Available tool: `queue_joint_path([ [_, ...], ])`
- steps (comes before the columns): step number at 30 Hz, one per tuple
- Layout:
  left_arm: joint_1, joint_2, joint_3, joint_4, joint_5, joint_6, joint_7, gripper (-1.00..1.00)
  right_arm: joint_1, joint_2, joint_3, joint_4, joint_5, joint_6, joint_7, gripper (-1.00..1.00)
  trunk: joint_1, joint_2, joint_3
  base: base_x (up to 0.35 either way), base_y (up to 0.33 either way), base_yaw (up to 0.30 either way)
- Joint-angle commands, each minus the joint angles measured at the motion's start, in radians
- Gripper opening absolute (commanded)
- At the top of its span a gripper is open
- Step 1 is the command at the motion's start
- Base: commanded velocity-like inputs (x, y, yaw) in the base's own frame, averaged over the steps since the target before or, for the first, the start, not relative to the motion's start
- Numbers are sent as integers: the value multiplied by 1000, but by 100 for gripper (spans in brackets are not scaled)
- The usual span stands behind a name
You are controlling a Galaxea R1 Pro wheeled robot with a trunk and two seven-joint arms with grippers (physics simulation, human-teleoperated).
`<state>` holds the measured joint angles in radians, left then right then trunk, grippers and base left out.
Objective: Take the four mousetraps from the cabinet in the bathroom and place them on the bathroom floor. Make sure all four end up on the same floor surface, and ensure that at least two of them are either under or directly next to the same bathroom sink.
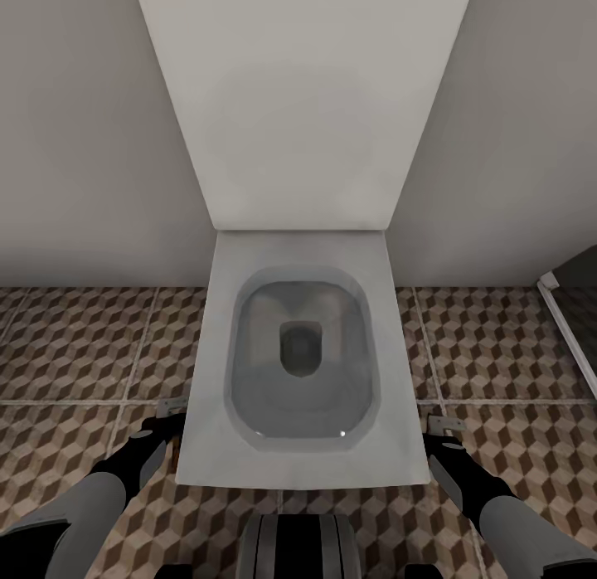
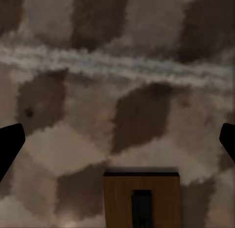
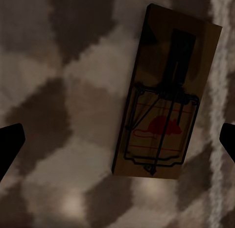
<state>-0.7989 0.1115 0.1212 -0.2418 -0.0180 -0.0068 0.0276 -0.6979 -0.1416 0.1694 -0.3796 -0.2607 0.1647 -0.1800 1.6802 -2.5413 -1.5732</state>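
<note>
While the head view looks straight down on a white toilet (image 1: pixel 303 363) with its lid up against the wall (image 1: pixel 75 131), both arms reach low to either side of the bowl; the left gripper (image 1: pixel 170 411) sits over the floor (image 1: pixel 75 347) at the toilet's front left corner, the right gripper (image 1: pixel 444 430) at its front right corner; a dark framed panel (image 1: pixel 576 305) shows at the right edge; in the left wrist view the black fingertips (image 2: pixel 11 144) stand wide apart, released, with nothing between them; a mousetrap (image 2: pixel 142 198) lies flat on the cube-patterned tiles, just beside a pale grout line (image 2: pixel 117 63); in the right wrist view the fingers (image 3: pixel 10 144) are likewise spread and empty; a second mousetrap (image 3: pixel 164 98) lies flat on the floor between them, untouched, its wire frame and red mouse print facing up, with a grout line running along its far side
</note>
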Motion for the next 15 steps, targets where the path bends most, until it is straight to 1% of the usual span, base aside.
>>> queue_joint_path([
  [1, 0, -1, 5, 0, -1, -1, 0, 100, 0, -1, 8, -2, -9, 6, -7, 100, 0, 0, -1, 0, 0, 0],
  [4, 0, -1, 10, 0, 1, -1, 1, 100, 0, -1, 8, -2, -9, 6, -7, 100, 0, 0, -1, -36, 0, 0],
  [7, 0, 0, 13, 0, 3, 2, 2, 100, 0, -1, 8, -2, -9, 6, -7, 100, 0, 0, -1, -161, 0, 0],
  [15, 0, 4, 16, 0, 7, 6, 2, 100, 0, -1, 8, -2, -9, 6, -7, 100, 0, 0, -1, -284, 0, 0],
])
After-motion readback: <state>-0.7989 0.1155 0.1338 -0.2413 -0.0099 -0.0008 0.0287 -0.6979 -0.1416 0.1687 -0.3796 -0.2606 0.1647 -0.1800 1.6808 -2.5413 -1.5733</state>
